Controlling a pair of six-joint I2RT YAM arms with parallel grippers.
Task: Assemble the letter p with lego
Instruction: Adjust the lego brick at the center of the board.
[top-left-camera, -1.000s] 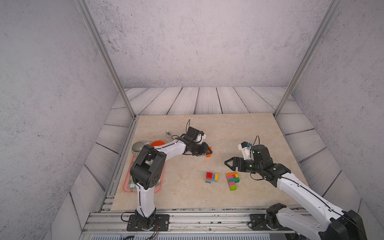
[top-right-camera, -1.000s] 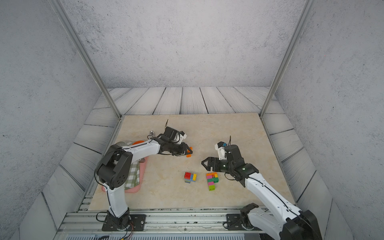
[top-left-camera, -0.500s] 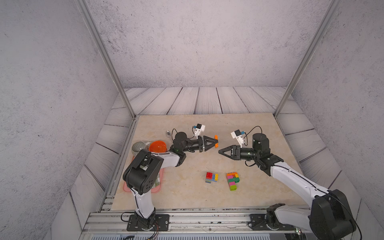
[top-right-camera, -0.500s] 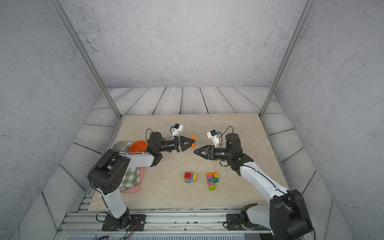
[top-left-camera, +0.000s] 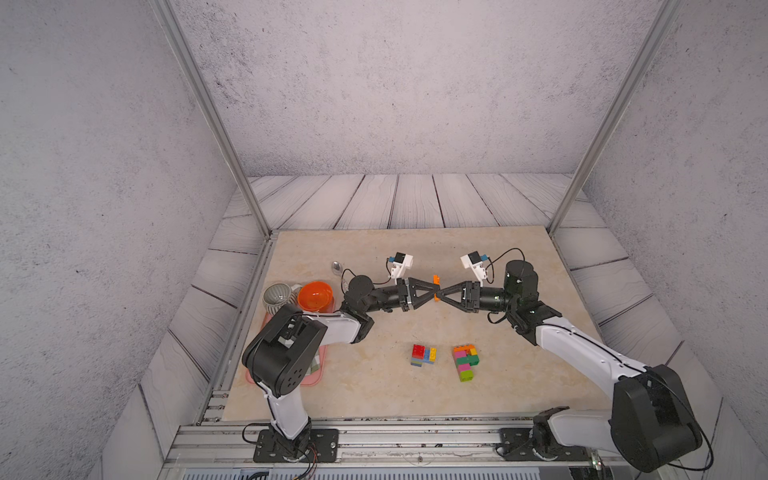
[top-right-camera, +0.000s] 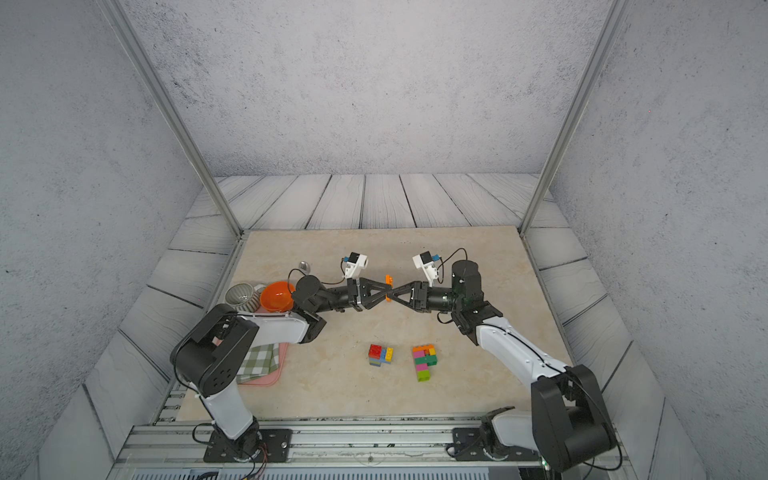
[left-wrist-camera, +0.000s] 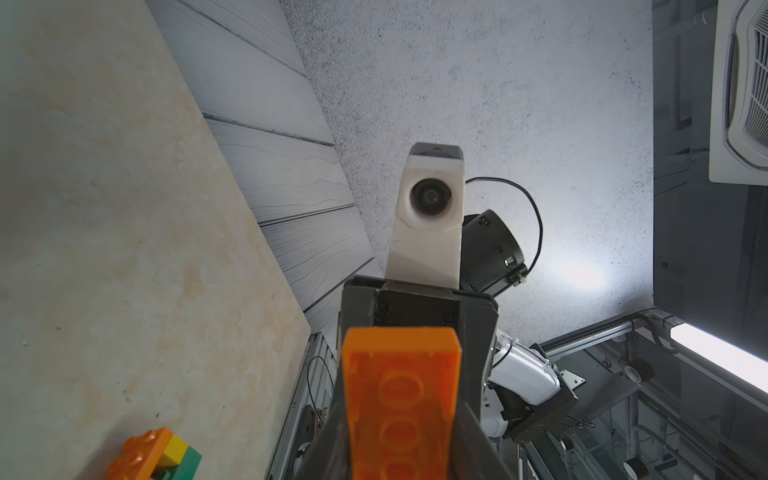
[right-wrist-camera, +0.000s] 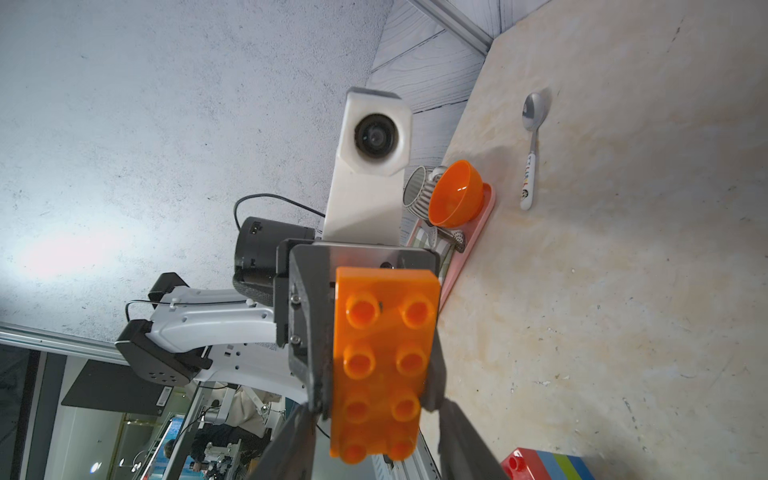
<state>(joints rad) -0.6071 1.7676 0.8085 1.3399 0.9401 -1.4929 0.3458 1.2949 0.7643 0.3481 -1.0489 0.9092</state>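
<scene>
Meeting mid-air since a sec ago, your left gripper clamps the orange brick; right gripper has narrowed around it, grip unclear. Handover prob underway; brick stack waits below.

brick between left hand, right hand

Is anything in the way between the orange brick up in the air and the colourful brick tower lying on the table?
No, nothing visible. The long orange studded brick hangs between the left claw and right claw; only bare beige tabletop separates it from the pink, green and lime brick stack.
</scene>
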